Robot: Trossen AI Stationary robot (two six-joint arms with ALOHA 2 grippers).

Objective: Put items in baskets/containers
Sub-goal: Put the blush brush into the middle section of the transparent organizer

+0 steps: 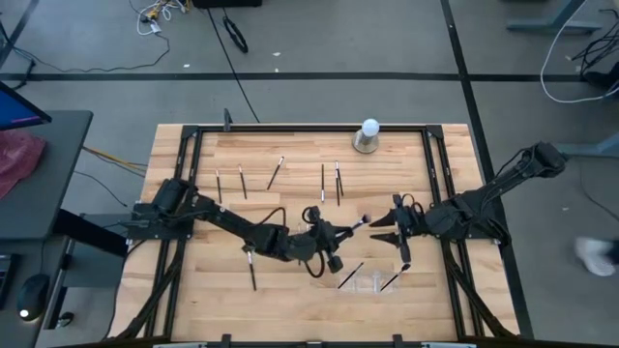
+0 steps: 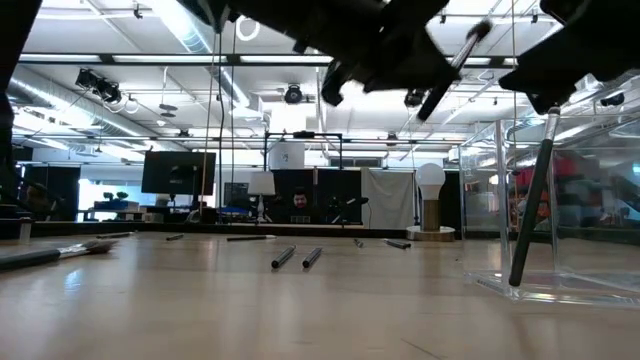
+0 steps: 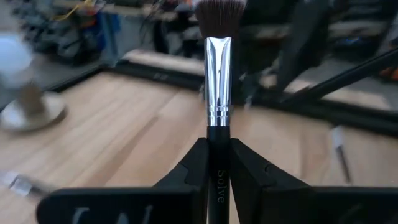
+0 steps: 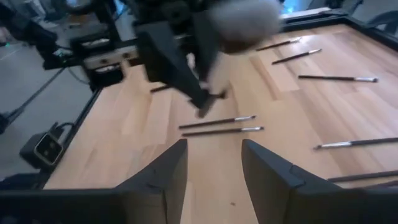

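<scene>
Brushes (image 1: 322,182) scattered; 2 lean in clear tray (image 1: 370,283)

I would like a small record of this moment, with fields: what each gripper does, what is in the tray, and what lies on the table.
left gripper: shut on a makeup brush, held above the middle of the table, bristles toward the right arm
right gripper: open, empty, facing the left gripper
clear tray: near the front edge of the table, with at least one brush leaning inside
loose brushes: several lie scattered on the table, mostly toward the back
white ball on grey base: at the back edge
</scene>
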